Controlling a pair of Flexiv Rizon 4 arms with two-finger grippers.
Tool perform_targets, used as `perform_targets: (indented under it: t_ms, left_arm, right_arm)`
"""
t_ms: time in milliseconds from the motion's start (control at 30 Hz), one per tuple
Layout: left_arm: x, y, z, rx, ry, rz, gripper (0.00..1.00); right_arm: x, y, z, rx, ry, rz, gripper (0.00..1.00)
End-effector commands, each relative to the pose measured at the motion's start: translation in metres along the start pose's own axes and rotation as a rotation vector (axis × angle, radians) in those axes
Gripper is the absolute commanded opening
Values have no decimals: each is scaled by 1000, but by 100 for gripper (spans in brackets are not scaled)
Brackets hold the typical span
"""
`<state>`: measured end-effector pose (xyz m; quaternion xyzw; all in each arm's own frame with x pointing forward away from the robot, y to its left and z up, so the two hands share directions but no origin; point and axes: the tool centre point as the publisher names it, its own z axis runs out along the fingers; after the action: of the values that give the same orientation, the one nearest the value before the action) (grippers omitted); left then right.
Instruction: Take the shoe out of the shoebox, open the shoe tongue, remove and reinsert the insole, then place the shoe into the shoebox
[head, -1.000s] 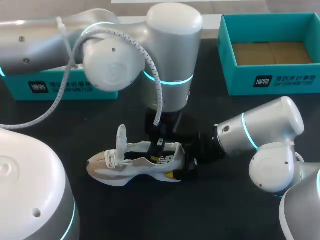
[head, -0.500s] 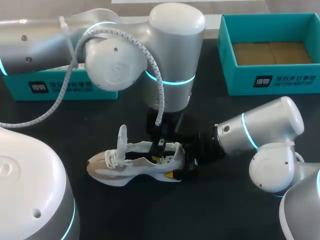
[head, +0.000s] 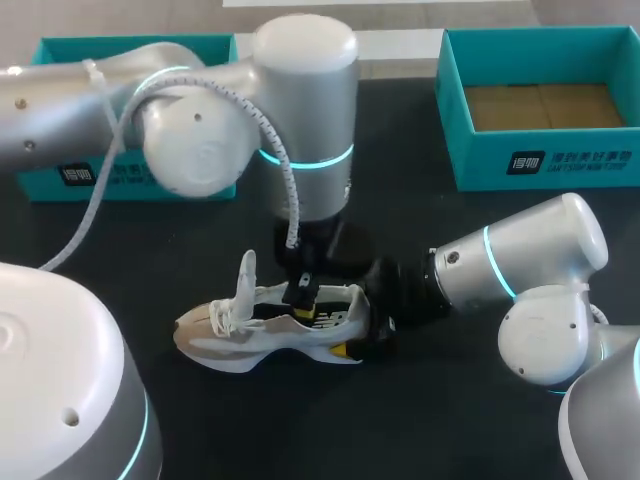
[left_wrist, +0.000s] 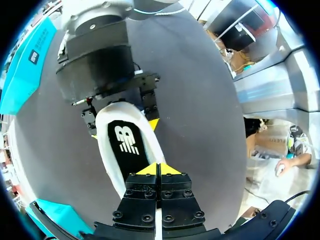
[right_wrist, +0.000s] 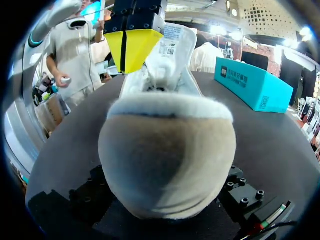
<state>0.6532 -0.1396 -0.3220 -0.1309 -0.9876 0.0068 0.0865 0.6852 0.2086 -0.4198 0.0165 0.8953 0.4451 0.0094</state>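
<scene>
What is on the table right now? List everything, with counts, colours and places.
shoe: 1, white and beige, mid-table, tongue raised
insole: 1, black, inside the shoe
right box: 1, teal, far right, open
left box: 1, teal, far left, partly behind the left arm
table: 1, black
left arm: 1, silver, above the shoe
right arm: 1, silver, behind the heel
left tool: 1, yellow tips together, over the shoe's opening
right tool: 1, clamping the shoe's heel
</scene>
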Motion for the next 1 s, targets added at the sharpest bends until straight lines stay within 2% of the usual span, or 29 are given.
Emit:
perform_targets:
  t_ms: [33, 233, 500, 700, 1000]
  left_arm:
    - [-7, 3, 12, 47, 2, -5, 0]
    - [-14, 1, 19, 37, 7, -14, 0]
    - [-19, 6, 41, 64, 8, 0, 0]
    - [-18, 10, 51, 97, -10, -12, 0]
    - [-10, 6, 61, 111, 26, 1, 0]
  right_arm:
    - [3, -1, 3, 1, -3, -1, 0]
    - [3, -1, 3, 1, -3, -1, 0]
    - [3, -1, 3, 1, -3, -1, 0]
    - [3, -1, 3, 1, -3, -1, 0]
    - [3, -1, 3, 1, -3, -1, 0]
